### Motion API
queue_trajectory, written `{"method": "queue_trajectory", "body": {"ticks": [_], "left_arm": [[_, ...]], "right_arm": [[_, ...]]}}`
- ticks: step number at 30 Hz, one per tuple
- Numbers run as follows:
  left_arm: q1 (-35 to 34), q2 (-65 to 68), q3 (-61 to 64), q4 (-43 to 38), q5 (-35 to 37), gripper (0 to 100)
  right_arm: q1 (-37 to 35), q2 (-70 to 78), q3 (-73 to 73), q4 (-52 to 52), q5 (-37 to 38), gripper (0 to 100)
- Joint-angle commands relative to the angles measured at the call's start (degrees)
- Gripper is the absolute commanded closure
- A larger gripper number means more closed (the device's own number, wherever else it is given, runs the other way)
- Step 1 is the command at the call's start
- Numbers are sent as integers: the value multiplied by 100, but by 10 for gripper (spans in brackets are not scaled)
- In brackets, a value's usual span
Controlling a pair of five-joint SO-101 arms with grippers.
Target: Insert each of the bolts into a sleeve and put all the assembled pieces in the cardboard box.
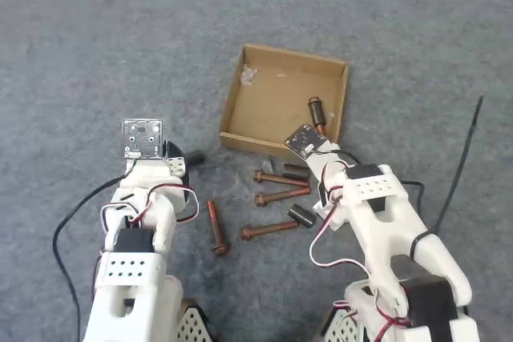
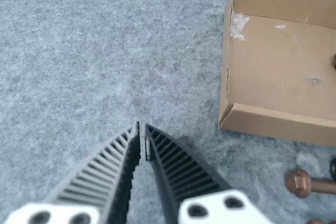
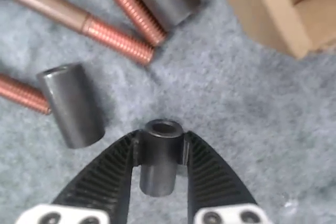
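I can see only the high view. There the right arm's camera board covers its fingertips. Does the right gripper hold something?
Observer: Yes. The right gripper is shut on a dark sleeve, whose open end faces the wrist camera.
Operator: And the left gripper?
Observer: The left gripper is shut and empty, near a dark sleeve beside the cardboard box.
Operator: Is the loose sleeve near the right gripper already on a bolt?
Observer: No. The loose sleeve shows an empty bore; a bolt lies with its threaded end at the sleeve's side, not inside it.
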Motion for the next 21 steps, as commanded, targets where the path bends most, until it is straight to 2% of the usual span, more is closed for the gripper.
{"method": "queue_trajectory", "body": {"ticks": [1, 4, 9, 11, 14, 18, 21], "left_arm": [[-26, -114, -40, -141, -18, 988], [-26, -114, -40, -141, -18, 988], [-26, -114, -40, -141, -18, 988], [-26, -114, -40, -123, 0, 988], [-26, -114, -48, -114, 18, 988], [-26, -123, -127, -53, 79, 988], [-62, -123, -602, 510, 571, 988]], "right_arm": [[-48, 13, -176, 207, -79, 991], [-57, -66, -211, 215, -360, 991], [-110, -479, -211, 215, -1653, 991], [-66, -576, -211, 215, -1916, 991], [22, -646, -176, 242, -1723, 991], [303, -637, -167, 268, -949, 991], [338, -646, -79, 251, -862, 991]]}}
